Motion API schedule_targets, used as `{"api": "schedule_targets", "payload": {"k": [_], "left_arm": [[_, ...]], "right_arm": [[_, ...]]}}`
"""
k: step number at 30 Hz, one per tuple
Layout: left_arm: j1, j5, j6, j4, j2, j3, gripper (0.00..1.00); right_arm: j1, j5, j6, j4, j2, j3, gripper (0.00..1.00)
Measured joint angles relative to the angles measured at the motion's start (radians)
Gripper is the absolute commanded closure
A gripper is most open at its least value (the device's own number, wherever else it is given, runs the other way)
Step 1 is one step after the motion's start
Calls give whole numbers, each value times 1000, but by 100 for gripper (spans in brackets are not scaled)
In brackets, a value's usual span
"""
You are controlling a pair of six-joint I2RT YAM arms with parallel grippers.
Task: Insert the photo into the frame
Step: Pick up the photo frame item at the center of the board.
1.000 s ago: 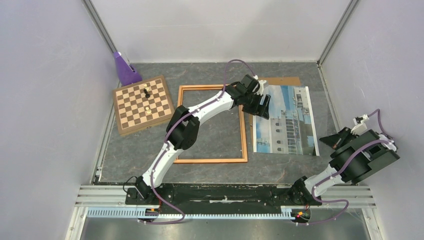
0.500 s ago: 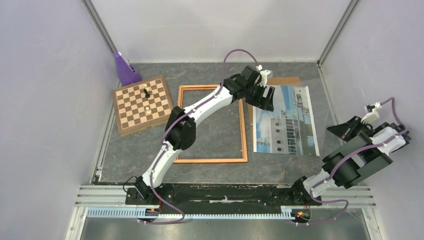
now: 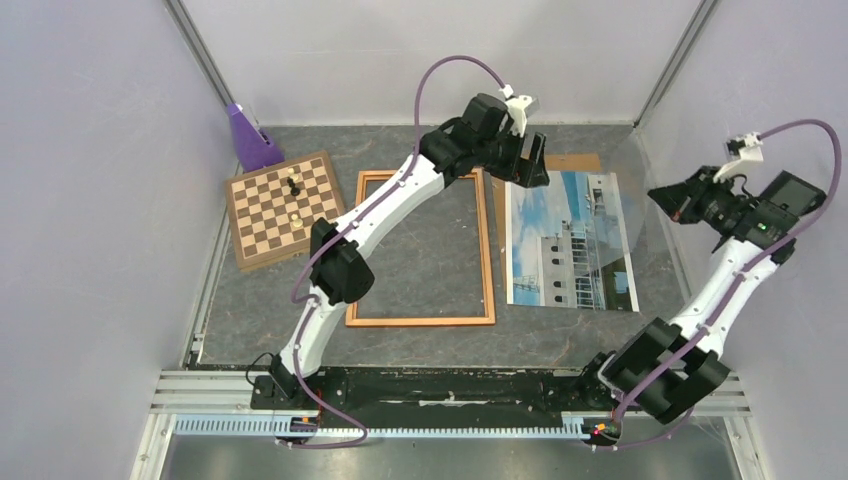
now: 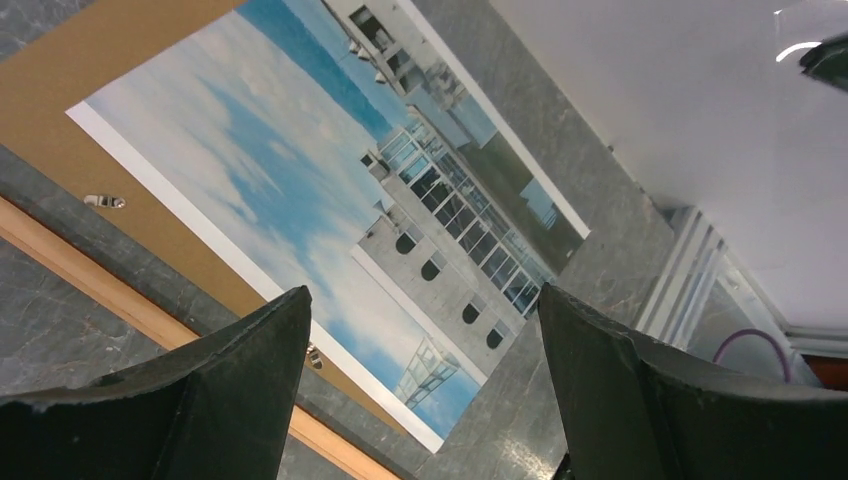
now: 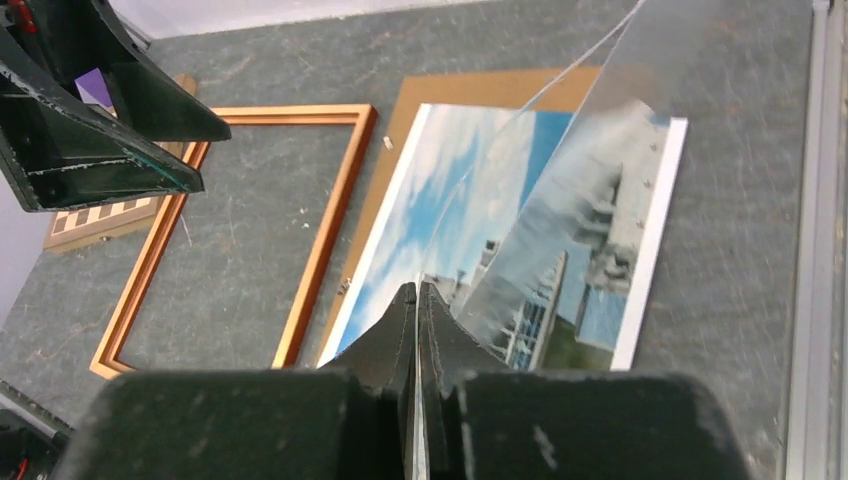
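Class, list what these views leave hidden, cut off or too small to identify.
- Top view: far rail of the frame, partly behind the left arm.
- All views: most of the backing panel, under the photo.
- Top view: chess pieces, too small to identify.
- Top view: outline of the clear sheet, too faint.

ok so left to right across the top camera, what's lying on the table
purple object → chessboard → frame → photo. The brown backing panel is left out because it lies under the photo.
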Motion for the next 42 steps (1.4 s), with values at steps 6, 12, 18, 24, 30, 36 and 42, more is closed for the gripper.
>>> {"api": "schedule_targets", "payload": {"k": [6, 12, 18, 24, 30, 36, 42], "left_arm": [[23, 2, -80, -2, -29, 28, 10], [51, 18, -191, 0, -33, 31, 9], [82, 74, -287, 24, -39, -13, 9], [100, 92, -349, 30, -39, -47, 9], [105, 117, -402, 63, -39, -48, 9], [113, 150, -452, 128, -39, -72, 9], [139, 176, -501, 200, -39, -68, 9]], "right_arm": [[166, 90, 177, 144, -68, 2, 99], [328, 232, 232, 173, -68, 7, 98], [497, 371, 239, 176, -73, 2, 98], [588, 463, 229, 173, -92, -24, 98], [653, 534, 208, 172, -94, -42, 97], [707, 590, 191, 175, -102, -42, 97], [740, 623, 183, 176, -104, -42, 96]]}}
